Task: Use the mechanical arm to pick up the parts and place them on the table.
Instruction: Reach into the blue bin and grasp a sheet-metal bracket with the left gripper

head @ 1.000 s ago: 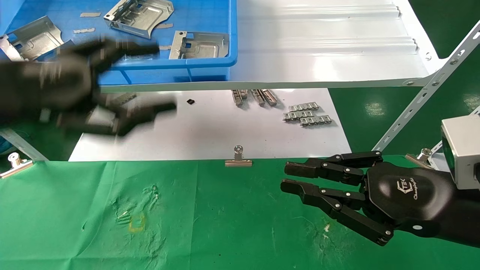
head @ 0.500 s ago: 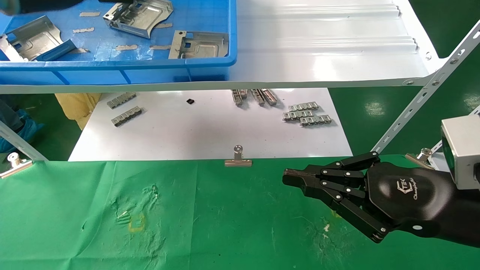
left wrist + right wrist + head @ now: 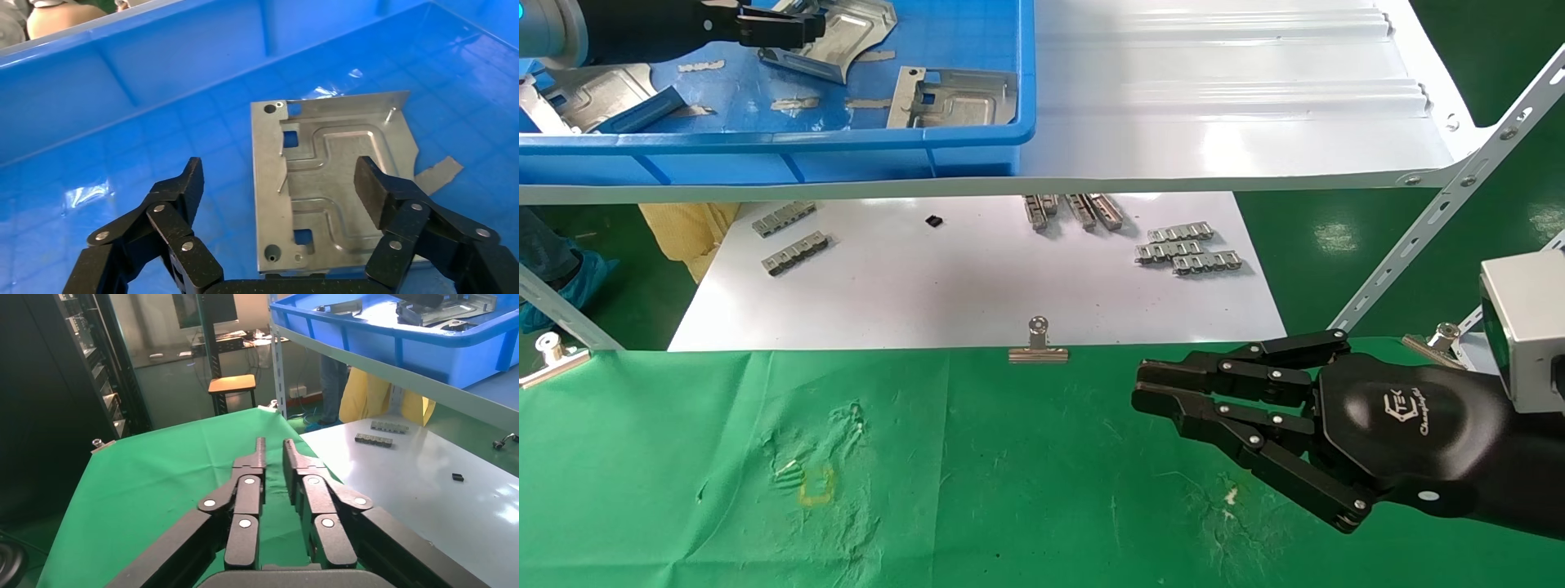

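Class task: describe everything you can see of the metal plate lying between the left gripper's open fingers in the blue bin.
The plate is silver-grey stamped sheet metal with an embossed stepped outline, small square cutouts, round corner holes and a bent flange along its far edge. It lies flat on the floor of the blue bin. The left gripper hangs over it with fingers spread to either side, seemingly not yet touching it. A strip of tape shows beside it.
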{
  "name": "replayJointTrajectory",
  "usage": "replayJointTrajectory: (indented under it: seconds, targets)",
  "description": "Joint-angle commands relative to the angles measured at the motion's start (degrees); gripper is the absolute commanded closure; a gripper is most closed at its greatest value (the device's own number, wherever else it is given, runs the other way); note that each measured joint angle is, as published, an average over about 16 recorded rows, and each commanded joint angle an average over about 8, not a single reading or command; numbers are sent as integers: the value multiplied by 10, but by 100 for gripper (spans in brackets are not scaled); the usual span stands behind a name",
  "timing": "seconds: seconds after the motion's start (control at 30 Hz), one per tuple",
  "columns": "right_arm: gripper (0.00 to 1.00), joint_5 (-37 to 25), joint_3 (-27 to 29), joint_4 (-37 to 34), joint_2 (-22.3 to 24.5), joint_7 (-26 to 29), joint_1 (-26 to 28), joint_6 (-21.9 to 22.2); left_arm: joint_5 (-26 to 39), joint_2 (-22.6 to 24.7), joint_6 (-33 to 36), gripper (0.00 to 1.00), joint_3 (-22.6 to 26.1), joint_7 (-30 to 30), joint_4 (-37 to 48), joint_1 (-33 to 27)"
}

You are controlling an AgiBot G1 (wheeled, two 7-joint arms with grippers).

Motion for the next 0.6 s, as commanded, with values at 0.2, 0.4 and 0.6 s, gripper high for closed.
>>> replayJointTrajectory:
  seconds: [0.2,0.4,0.6]
  targets:
    - [0,0,0,0,0,0,0,0,-4,3,-4,100,-3,4,13,-3]
    - [0,0,0,0,0,0,0,0,-7,5,-7,100,-5,7,18,-3]
    - [0,0,0,0,0,0,0,0,-9,7,-11,100,-6,10,20,-2]
